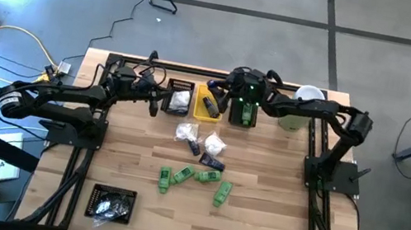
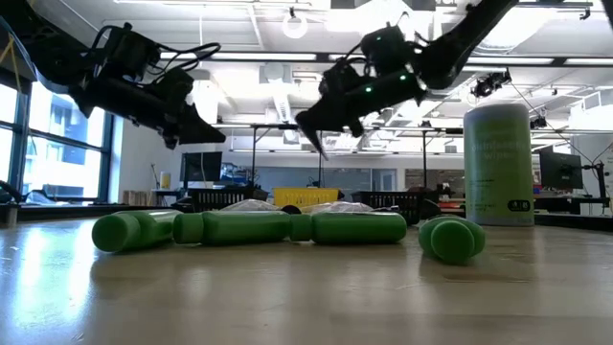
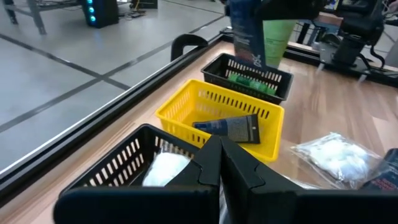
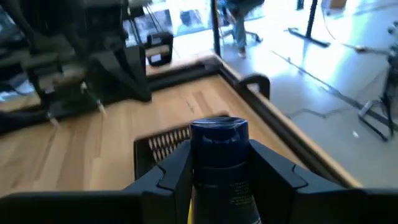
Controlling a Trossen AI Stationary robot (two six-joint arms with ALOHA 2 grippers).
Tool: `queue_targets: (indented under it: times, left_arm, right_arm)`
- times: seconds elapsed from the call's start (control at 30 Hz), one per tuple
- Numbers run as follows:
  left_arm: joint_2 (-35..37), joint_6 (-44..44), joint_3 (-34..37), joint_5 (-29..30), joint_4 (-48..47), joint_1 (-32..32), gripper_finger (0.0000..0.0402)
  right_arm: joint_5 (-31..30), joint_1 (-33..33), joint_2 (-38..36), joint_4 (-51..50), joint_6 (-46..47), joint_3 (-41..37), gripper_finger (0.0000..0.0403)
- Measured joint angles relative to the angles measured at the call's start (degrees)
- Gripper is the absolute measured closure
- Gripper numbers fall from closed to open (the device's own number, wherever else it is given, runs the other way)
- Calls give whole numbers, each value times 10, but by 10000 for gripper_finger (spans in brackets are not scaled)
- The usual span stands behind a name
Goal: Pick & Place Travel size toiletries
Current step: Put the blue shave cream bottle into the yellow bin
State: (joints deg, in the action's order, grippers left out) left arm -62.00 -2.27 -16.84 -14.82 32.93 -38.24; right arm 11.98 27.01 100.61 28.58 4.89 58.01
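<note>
My right gripper has its jaws pinching a dark blue tube, cap forward, lifted so it clears the bin walls. Yellow bin sits below the jaws and already holds one matching tube, so likely drop target. Left gripper jaws pressed together, empty, parked over the black bin to stay clear.

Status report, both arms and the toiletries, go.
Right gripper shut on dark blue tube, above the bins. Left gripper shut, empty, over black bin. Green bottles still on table. Nothing blocking.
</note>
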Motion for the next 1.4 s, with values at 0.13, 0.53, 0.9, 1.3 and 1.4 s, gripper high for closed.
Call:
queue_targets:
  times: [0.13,0.53,0.9,1.3,1.4]
  left_arm:
    - [0,-12,0,7,0,0,402]
    - [0,-13,0,32,-1,0,401]
    - [0,-10,0,59,-1,0,402]
    - [0,-10,0,66,-1,0,401]
    - [0,-10,0,66,-1,0,402]
  right_arm:
    - [36,5,42,-16,-7,46,280]
    - [67,23,67,-109,-34,95,280]
    - [75,27,67,-158,-36,95,278]
    - [69,26,67,-164,-36,95,270]
    - [59,26,67,-164,-36,95,246]
